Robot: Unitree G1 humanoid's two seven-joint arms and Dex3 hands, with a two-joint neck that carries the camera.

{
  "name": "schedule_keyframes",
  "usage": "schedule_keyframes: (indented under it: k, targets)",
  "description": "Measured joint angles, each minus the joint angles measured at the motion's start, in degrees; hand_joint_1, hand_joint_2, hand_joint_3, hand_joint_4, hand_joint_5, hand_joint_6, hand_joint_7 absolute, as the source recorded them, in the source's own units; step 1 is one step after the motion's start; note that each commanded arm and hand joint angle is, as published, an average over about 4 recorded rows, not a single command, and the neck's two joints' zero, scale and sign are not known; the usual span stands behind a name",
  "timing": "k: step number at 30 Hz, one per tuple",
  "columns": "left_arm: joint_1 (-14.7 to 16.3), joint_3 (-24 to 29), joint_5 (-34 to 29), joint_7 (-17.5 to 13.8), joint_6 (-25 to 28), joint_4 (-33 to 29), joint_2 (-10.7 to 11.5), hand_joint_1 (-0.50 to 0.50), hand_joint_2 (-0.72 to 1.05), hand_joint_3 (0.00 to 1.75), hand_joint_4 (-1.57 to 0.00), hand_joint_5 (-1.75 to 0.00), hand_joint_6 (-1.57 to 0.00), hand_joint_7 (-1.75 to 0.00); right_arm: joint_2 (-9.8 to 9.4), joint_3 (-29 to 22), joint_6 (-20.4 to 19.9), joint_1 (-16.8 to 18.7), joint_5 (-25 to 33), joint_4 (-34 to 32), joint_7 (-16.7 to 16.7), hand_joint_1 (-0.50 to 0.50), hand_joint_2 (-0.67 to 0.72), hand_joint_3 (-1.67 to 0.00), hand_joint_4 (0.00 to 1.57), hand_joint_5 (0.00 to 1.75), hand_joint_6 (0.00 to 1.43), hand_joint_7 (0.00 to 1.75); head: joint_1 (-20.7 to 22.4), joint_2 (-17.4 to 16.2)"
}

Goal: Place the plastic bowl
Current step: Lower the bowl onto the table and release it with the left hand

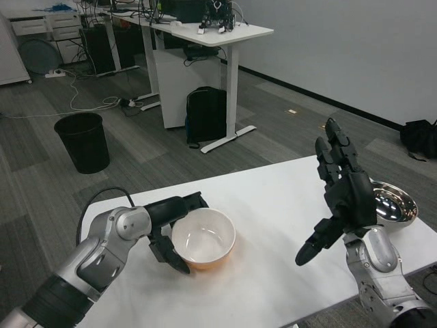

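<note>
Our left robot hand (169, 232) has its dark fingers wrapped around the near-left rim of the plastic bowl (203, 238), holding it, while the bowl's orange underside appears to sit on the desk (273, 198), though we cannot tell whether its full weight is down. Our right robot hand (341, 198) is raised over the right side of the desk, fingers spread apart and holding nothing. We judge the placing nearly finished: the bowl stands upright near the middle-left of the desk, and what remains is to let go and draw the left robot hand clear. A metal bowl (392, 203) rests at the desk's right edge, just behind our right robot hand. Beyond lie grey carpet, a black waste bin (83, 141), a black backpack (205, 115) under a white standing table (218, 34), and a pale wall.
</note>
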Motion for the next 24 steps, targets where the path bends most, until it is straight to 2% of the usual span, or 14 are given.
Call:
schedule_keyframes:
  k: [1, 3, 5, 6, 12, 15, 19, 24]
  targets:
    - [0.1, 0.0, 0.0, 0.1, -0.3, 0.1, 0.0, -0.43, 0.69, 0.39, -0.67, -1.75, 0.0, -0.66, 0.0, 0.0, 0.0, 0.0, 0.0, 0.0, 0.0, -0.38, 0.66, 0.0, 0.0, 0.0, 0.0, 0.0, 0.0, -0.1]
    - [0.3, 0.1, 0.0, 0.2, -1.0, 0.1, 0.0, -0.45, 0.63, 0.31, -0.32, -1.75, 0.0, -0.52, 0.01, 0.0, 0.0, 0.0, 0.0, 0.0, 0.0, -0.38, 0.66, 0.0, 0.0, 0.0, 0.0, 0.0, 0.0, -0.3]
    - [0.5, 0.6, -0.5, 0.2, -1.4, 0.1, 0.0, -0.48, 0.54, 0.24, -0.08, -1.75, 0.0, -0.45, 0.01, 0.0, 0.0, 0.0, 0.0, 0.0, 0.0, -0.38, 0.66, 0.0, 0.0, 0.0, 0.0, 0.0, 0.1, -0.5]
    - [0.5, 0.9, -0.9, 0.1, -1.6, 0.1, 0.0, -0.49, 0.52, 0.22, -0.02, -1.75, 0.0, -0.4, 0.02, 0.0, 0.0, 0.0, 0.0, 0.0, 0.0, -0.38, 0.66, 0.0, 0.0, 0.0, 0.0, 0.0, 0.1, -0.5]
    - [0.6, 2.1, -3.2, -1.4, -1.8, 0.2, 0.0, -0.5, 0.38, 0.09, 0.0, -1.75, 0.0, -0.23, 0.02, 0.0, 0.0, 0.0, 0.0, 0.0, 0.0, -0.38, 0.66, 0.0, 0.0, 0.0, 0.0, 0.03, 0.2, -1.3]
    - [0.6, 2.2, -4.4, -1.7, -1.7, 0.2, 0.0, -0.5, 0.34, 0.09, 0.0, -1.75, 0.0, -0.12, 0.03, 0.0, 0.0, 0.0, 0.1, 0.1, 0.0, -0.38, 0.66, 0.0, 0.0, 0.0, 0.0, 0.02, 0.3, -1.8]
    - [0.6, 2.2, -6.6, -1.7, -1.7, 0.2, 0.1, -0.5, 0.27, 0.09, 0.0, -1.75, 0.0, -0.07, 0.09, 0.0, 0.0, 0.0, 0.1, 0.2, 0.0, -0.38, 0.66, 0.0, 0.0, 0.0, 0.0, 0.0, 0.7, -2.4]
    - [0.6, 2.3, -8.0, -1.8, -1.6, 0.2, 0.4, -0.5, -0.02, 0.0, 0.0, -1.75, 0.0, 0.0, 0.32, 0.0, 0.0, 0.1, 0.1, 0.3, 0.0, -0.38, 0.66, 0.0, 0.0, 0.0, 0.0, 0.0, 1.4, -3.7]
